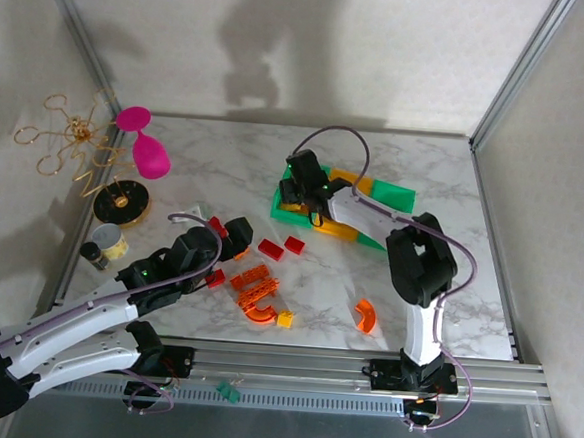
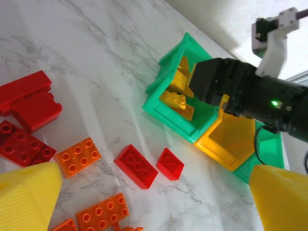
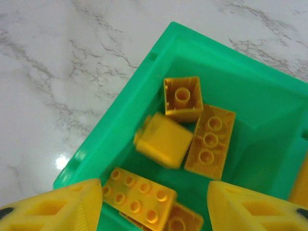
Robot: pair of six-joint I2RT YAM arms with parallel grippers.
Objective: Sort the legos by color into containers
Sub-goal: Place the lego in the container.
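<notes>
Yellow sorting at the left-end green bin (image 3: 260,96): the release looks under way, and it is best to lift straight up only once the brick settles.
The right gripper (image 3: 154,209) is spread wide and holds nothing, with a blurred yellow brick (image 3: 163,139) loose beneath it. The left gripper (image 2: 154,197), also wide and empty, hovers over the red bricks (image 2: 136,166) near centre.

Table (image 1: 226,164), white marble pattern. Holds: row of bins (image 1: 350,179), green, yellow-orange, green; loose red bricks (image 1: 270,248), orange bricks (image 1: 256,279), orange arch (image 1: 365,315), yellow brick (image 1: 285,320); pink goblet (image 1: 148,154) standing upside down; black-and-gold disc (image 1: 123,204); small jar (image 1: 105,238).
</notes>
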